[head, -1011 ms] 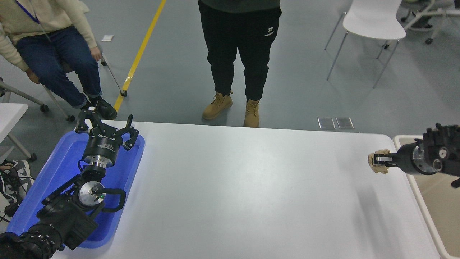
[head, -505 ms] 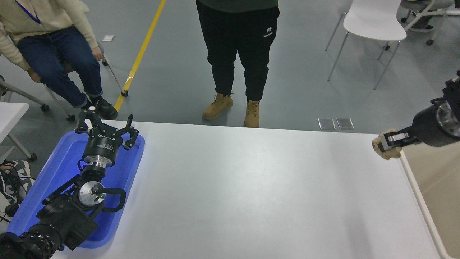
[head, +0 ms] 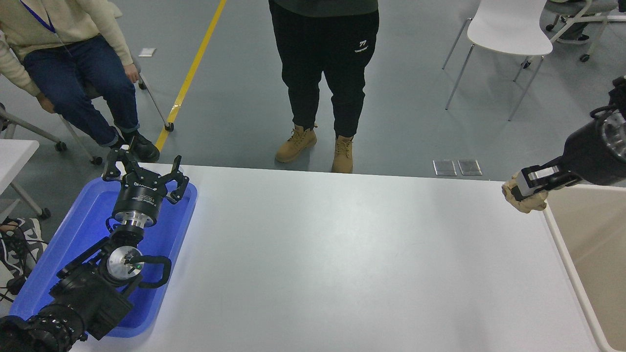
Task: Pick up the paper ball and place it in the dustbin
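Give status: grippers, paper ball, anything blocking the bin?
Right gripper shut on paper ball, at dustbin rim. Left gripper open, parked over blue tray. Path clear.

Table (head: 342,254): white, smooth, faint sheen.
Paper ball (head: 525,201): tan paper, creased, matt.
Dustbin (head: 570,264): pale rounded rim, smooth tan inside.
Tray (head: 78,234): blue plastic, glossy.
Left gripper (head: 143,175): black, matt, with a bare metal ring behind it.
Right gripper (head: 524,185): black body, silvery finger faces.
Chair (head: 508,27): white smooth seat, metal legs.
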You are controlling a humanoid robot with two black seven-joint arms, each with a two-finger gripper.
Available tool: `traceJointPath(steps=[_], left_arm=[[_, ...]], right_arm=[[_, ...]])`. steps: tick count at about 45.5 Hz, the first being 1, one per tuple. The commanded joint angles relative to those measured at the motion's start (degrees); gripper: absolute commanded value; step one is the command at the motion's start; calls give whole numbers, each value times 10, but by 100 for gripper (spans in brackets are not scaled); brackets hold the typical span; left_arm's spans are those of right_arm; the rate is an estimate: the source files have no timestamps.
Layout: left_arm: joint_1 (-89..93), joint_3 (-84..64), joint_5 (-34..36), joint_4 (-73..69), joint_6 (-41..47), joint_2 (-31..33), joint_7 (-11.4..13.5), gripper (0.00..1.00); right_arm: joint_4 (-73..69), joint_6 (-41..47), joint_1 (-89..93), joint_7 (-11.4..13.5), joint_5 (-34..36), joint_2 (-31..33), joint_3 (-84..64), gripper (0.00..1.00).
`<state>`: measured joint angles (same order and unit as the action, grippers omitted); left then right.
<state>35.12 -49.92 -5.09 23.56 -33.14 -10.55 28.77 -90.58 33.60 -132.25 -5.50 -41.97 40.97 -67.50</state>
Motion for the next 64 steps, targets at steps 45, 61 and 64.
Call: traceJointPath(steps=[45, 61, 64], left_arm=[[-1, 0, 0, 0, 0, 0, 1, 100], [-1, 0, 0, -1, 0, 0, 1, 100], [-1, 0, 0, -1, 0, 0, 1, 100]], right_arm=[[850, 28, 806, -123, 33, 22, 255, 0], [892, -66, 881, -79, 141, -32, 285, 0], [892, -92, 895, -54, 174, -37, 303, 0]])
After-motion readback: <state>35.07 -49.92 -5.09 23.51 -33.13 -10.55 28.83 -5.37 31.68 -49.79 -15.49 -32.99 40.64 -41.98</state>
